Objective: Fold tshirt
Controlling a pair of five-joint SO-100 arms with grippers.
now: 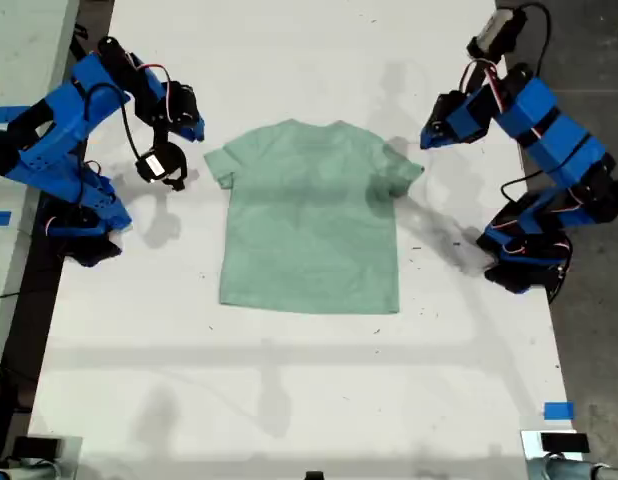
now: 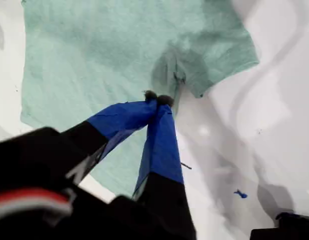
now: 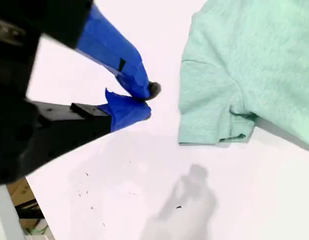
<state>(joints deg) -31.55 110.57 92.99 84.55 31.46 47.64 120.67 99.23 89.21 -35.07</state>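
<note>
Your first gripper [image 2: 157, 98] hangs over the tshirt [image 2: 109, 60], blue jaws pressed together with nothing between them, tips above the sleeve near its shadow. The white table [image 2: 274, 125] lies bare beside the cloth.

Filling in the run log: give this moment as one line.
pale mint-green cloth t-shirt: flat, unfolded, on white table | my first gripper: shut, above sleeve | my second gripper: shut, beside other sleeve
</note>
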